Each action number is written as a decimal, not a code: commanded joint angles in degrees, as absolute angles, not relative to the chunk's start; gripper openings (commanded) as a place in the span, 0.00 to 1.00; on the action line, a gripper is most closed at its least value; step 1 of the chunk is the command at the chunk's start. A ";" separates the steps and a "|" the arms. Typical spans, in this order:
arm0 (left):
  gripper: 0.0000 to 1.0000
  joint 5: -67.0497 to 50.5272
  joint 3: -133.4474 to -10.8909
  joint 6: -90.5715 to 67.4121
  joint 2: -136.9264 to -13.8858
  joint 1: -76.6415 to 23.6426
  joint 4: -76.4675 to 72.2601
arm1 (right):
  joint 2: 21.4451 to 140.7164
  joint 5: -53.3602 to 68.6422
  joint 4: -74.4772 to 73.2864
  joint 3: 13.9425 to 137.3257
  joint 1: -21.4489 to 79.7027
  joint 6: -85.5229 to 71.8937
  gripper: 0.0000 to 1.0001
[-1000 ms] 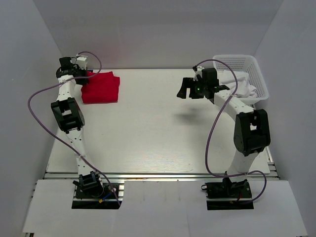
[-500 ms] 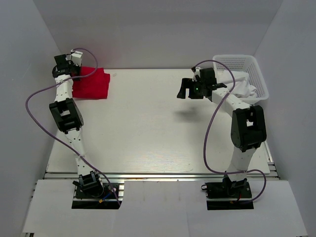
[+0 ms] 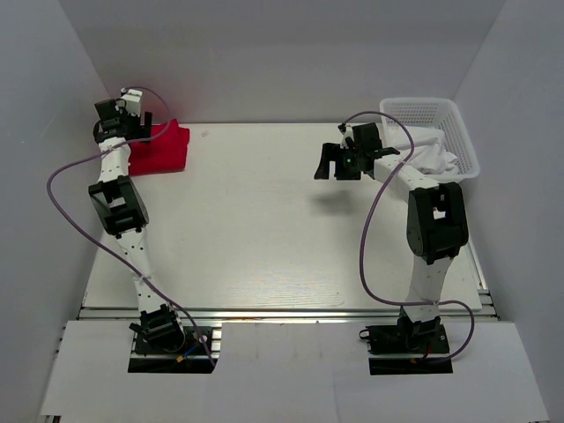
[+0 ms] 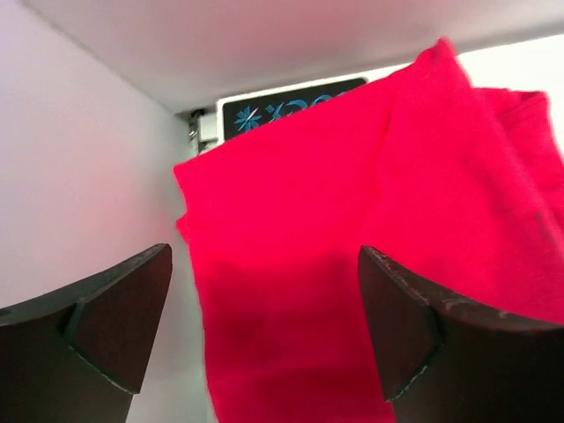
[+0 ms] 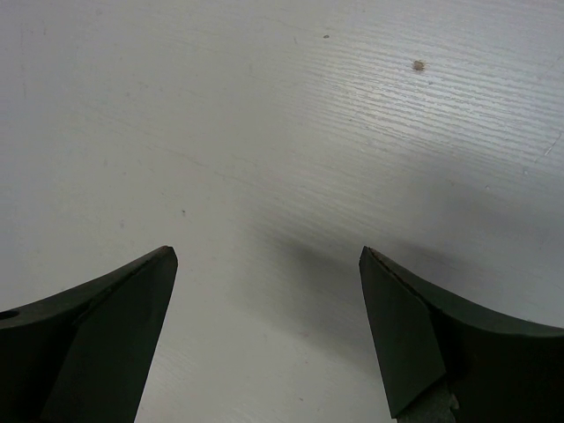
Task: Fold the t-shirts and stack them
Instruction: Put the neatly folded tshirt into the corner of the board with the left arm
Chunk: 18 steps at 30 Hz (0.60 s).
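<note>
A folded bright red t-shirt (image 3: 161,150) lies in the far left corner of the table (image 3: 264,220). My left gripper (image 3: 134,132) hovers over its left edge, jaws wide open with nothing between them. In the left wrist view the red t-shirt (image 4: 370,220) fills the space below the left gripper (image 4: 264,260), its left edge close to the side wall. My right gripper (image 3: 328,164) hangs open above bare table at the far right, left of the basket. The right wrist view shows only white tabletop (image 5: 264,132) between the right gripper's (image 5: 269,256) fingers.
A white plastic basket (image 3: 465,145) with white cloth (image 3: 432,152) in it stands at the far right corner. White walls close in the table on the left, back and right. A black label (image 4: 291,104) sits at the table's far corner behind the shirt.
The left gripper carried the folded red t-shirt leftward into the far corner, then opened and let it go. The right gripper shifted only slightly.
</note>
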<state>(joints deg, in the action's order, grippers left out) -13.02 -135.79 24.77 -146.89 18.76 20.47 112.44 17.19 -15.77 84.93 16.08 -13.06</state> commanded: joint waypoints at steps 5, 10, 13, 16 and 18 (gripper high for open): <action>0.99 -19.16 -135.53 18.56 -138.26 16.88 18.63 | 108.46 19.86 -12.92 83.42 15.91 -12.74 0.90; 0.99 -21.71 -132.19 14.16 -134.30 14.60 23.89 | 105.48 19.95 -9.86 80.16 15.82 -13.10 0.90; 0.99 -19.35 -129.56 11.52 -130.53 10.82 28.28 | 102.75 20.21 -7.30 75.52 15.73 -14.23 0.90; 0.99 -14.68 -121.49 4.85 -123.42 6.51 27.60 | 99.06 20.04 -3.44 69.73 15.65 -15.47 0.90; 0.99 -13.55 -112.30 0.03 -115.89 3.53 25.93 | 95.47 20.48 -0.71 67.16 15.73 -16.08 0.90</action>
<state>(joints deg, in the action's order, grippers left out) -15.81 -120.14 8.47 -128.09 7.88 25.26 100.42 19.40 -6.79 70.26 16.08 -14.70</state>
